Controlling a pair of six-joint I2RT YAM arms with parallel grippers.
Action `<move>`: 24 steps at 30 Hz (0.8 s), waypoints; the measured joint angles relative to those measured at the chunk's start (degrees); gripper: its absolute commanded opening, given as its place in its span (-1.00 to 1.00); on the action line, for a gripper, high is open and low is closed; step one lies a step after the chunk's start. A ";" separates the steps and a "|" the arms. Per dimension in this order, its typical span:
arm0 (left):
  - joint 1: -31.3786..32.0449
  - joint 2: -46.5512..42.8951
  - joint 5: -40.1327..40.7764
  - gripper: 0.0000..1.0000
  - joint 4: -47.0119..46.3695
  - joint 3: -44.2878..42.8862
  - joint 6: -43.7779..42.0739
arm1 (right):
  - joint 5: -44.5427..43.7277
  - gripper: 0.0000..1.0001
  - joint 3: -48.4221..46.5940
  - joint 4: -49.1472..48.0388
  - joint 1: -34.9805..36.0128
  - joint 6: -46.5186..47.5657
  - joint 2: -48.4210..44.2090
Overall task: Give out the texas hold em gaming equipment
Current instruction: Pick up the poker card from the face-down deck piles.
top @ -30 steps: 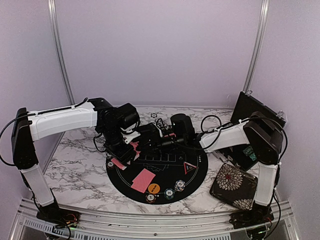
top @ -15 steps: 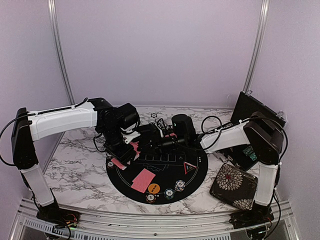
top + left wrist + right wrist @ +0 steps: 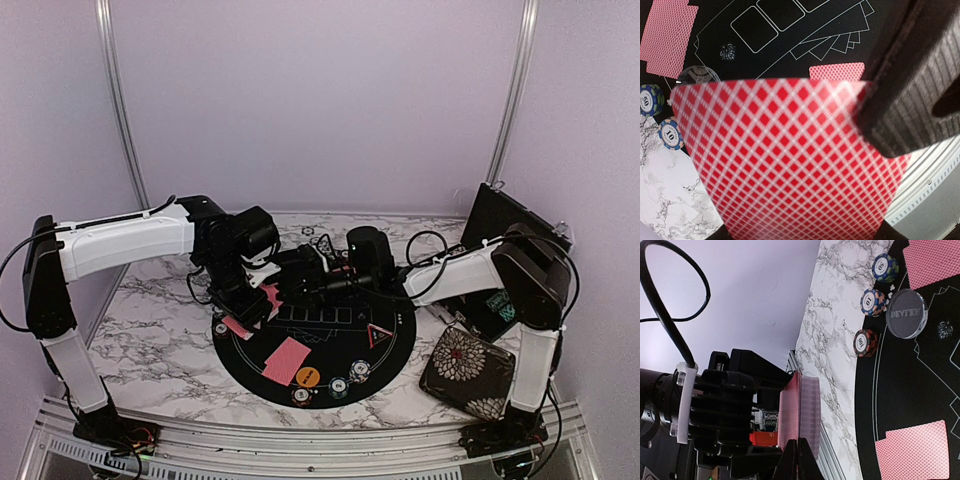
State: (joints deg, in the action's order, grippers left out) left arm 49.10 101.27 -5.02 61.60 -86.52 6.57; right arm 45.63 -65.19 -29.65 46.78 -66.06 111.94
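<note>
Top external: arms meet over mat [image 3: 340,350]; left fingers [image 3: 722,407] clamp deck [image 3: 809,410], right fingers [image 3: 790,462] pinch its front card [image 3: 790,160].

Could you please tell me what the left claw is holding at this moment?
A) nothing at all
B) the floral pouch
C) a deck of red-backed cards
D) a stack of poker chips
C: in the left wrist view the left claw grips a deck of red-backed cards, with one dark finger pressed on the top card, while the poker chips lie apart from it.
</note>
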 measured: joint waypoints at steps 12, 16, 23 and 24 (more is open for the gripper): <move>0.00 0.00 0.00 -0.11 -0.02 0.00 0.00 | 0.31 -0.99 1.66 -2.56 -1.16 -1.68 -0.55; 0.00 0.00 0.00 -0.11 -0.02 0.00 0.00 | 0.46 -0.98 1.81 -3.48 -1.16 -2.36 -0.55; 0.00 0.00 0.00 -0.11 0.00 0.00 0.00 | 0.83 -1.00 1.81 -4.48 -0.81 -3.10 -0.55; 0.00 0.00 0.00 -0.11 0.00 0.00 0.00 | 0.85 -1.00 1.81 -4.63 -0.74 -3.19 -0.55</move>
State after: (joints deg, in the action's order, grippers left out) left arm 49.10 101.27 -5.02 61.60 -86.52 6.57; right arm 46.48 -63.37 -34.28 46.04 -69.25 111.39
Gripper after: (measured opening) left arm 0.669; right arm 0.005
